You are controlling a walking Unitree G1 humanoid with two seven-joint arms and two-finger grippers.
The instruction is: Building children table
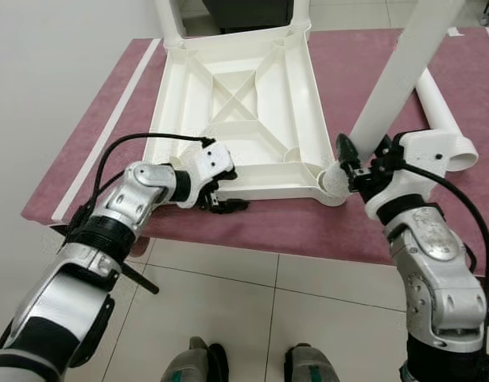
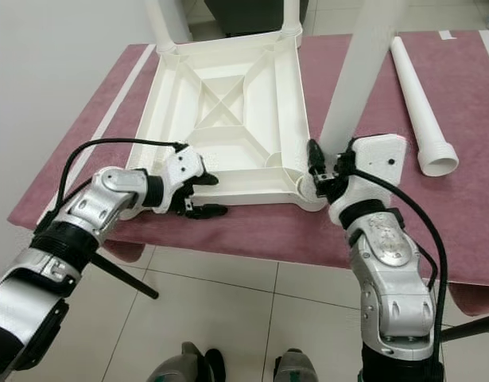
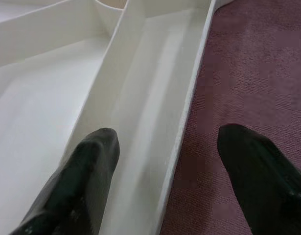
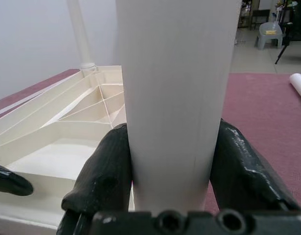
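A white plastic table top [image 1: 236, 103] lies upside down on a maroon-covered platform [image 1: 268, 223]. Upright white legs stand in its two far corners [image 2: 161, 24] [image 2: 290, 16]. My right gripper [image 4: 172, 161] is shut on a third white leg [image 1: 403, 64], which tilts up and to the right from the near right corner socket [image 1: 333, 181]. My left gripper [image 1: 232, 189] is open at the near left rim. One of its fingers [image 3: 91, 161] sits inside the rim and the other outside, over the cloth.
A loose white leg [image 2: 419, 103] lies on the cloth at the right. The platform's front edge runs just under both grippers, with tiled floor [image 1: 252, 318] and my feet below. A white strip [image 1: 109, 119] borders the cloth on the left.
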